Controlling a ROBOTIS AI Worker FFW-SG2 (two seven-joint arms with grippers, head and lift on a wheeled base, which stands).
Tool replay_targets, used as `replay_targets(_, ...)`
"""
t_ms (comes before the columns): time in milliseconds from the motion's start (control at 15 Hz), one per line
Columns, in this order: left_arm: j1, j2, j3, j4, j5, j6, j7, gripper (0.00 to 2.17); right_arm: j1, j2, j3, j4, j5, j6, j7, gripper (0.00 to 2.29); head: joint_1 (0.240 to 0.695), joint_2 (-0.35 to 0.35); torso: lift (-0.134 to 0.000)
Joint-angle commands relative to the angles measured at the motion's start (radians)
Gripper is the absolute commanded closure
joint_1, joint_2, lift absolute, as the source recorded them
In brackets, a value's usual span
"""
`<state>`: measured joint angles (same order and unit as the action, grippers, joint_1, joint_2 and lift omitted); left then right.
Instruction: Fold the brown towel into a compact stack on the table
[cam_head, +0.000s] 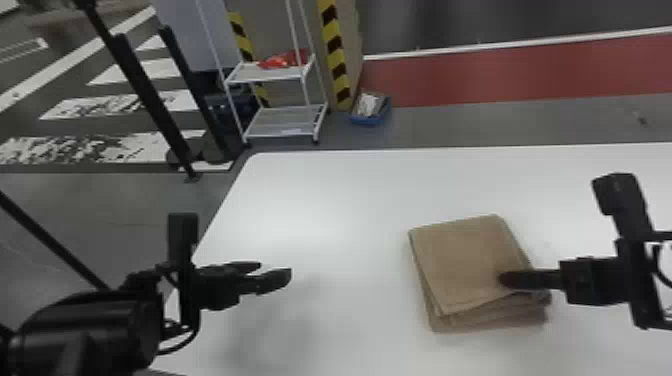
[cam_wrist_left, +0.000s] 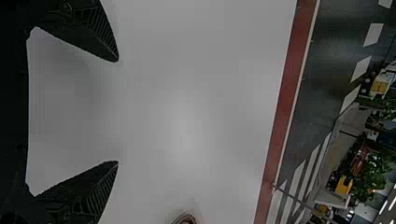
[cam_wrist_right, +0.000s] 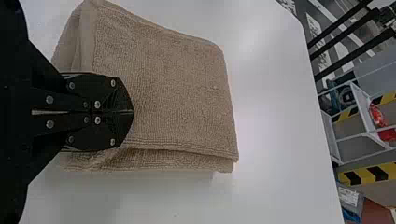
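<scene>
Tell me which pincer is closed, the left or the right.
The right pincer, the one at the brown towel: its two fingers meet with no gap at the tips, while those of the left pincer stand wide apart.

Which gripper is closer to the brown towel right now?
Right. The right gripper is over the brown towel, near its right edge; the left gripper is well off to the towel's left, above the table.

The white table (cam_head: 325, 200) (the corner in sight is softly rounded) carries the brown towel (cam_head: 460, 260), folded into a layered, four-sided stack with its edges slightly out of line.
</scene>
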<state>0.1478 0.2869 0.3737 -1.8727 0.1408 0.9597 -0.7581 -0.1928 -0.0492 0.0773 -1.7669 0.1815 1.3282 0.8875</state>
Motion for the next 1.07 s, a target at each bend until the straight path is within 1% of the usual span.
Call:
replay_targets(0,-0.007,0.0,-0.002,0.006,-0.001,0.0,0.0,0.11,0.032,-0.009,0.002,-0.029,-0.02,0.012,0.005,2.18,0.695,0.292,-0.124)
replay_targets(133,-0.007,0.002,0.002,0.006,-0.001,0.0,-0.001,0.11,0.059,-0.02,-0.008,-0.072,-0.036,0.039,0.008,2.18,0.695,0.301,-0.124)
replay_targets(267,-0.007,0.002,0.002,0.007,-0.003,0.0,-0.001,0.11,0.075,-0.024,-0.025,-0.098,-0.068,0.055,0.008,2.18,0.695,0.303,-0.124)
replay_targets(333,-0.007,0.0,0.001,0.006,-0.003,0.0,-0.001,0.11,0.079,-0.026,-0.048,-0.106,-0.076,0.055,0.007,2.18,0.695,0.304,-0.124)
replay_targets(400,-0.008,-0.003,-0.002,0.0,-0.003,0.003,-0.001,0.11,0.081,-0.024,-0.076,-0.118,-0.099,0.052,-0.001,2.09,0.695,0.304,-0.124)
replay_targets(467,-0.01,-0.006,-0.004,-0.005,-0.004,0.003,-0.003,0.11,0.082,-0.018,-0.103,-0.14,-0.137,0.043,-0.008,2.01,0.695,0.299,-0.124)
replay_targets(533,-0.011,-0.015,-0.002,-0.013,-0.004,0.015,-0.004,0.11,0.09,-0.004,-0.137,-0.155,-0.185,0.024,-0.012,1.96,0.695,0.291,-0.124)
replay_targets(600,-0.011,-0.026,0.002,-0.029,-0.004,0.028,-0.006,0.11,0.101,0.006,-0.168,-0.172,-0.221,0.012,-0.012,1.75,0.695,0.284,-0.124)
replay_targets(667,-0.013,-0.052,0.011,-0.068,-0.003,0.049,-0.006,0.11,0.113,0.02,-0.209,-0.194,-0.273,-0.016,-0.013,1.12,0.695,0.276,-0.124)
replay_targets(733,-0.01,-0.089,0.021,-0.118,0.003,0.089,-0.007,0.11,0.128,0.023,-0.252,-0.215,-0.312,-0.053,-0.012,0.62,0.695,0.272,-0.124)
replay_targets(800,0.003,-0.127,0.027,-0.167,0.01,0.098,-0.004,0.11,0.15,0.031,-0.28,-0.235,-0.321,-0.117,-0.013,0.59,0.695,0.262,-0.124)
replay_targets(867,0.029,-0.181,0.033,-0.233,0.017,0.092,0.01,0.13,0.187,0.04,-0.306,-0.263,-0.336,-0.2,-0.03,0.29,0.695,0.248,-0.124)
replay_targets(933,0.053,-0.239,0.034,-0.286,0.019,0.077,0.014,0.15,0.237,0.042,-0.312,-0.29,-0.346,-0.307,-0.065,0.09,0.695,0.227,-0.124)
replay_targets(1000,0.075,-0.289,0.031,-0.329,0.02,0.055,0.028,0.15,0.291,0.048,-0.31,-0.313,-0.344,-0.43,-0.113,0.06,0.695,0.18,-0.124)
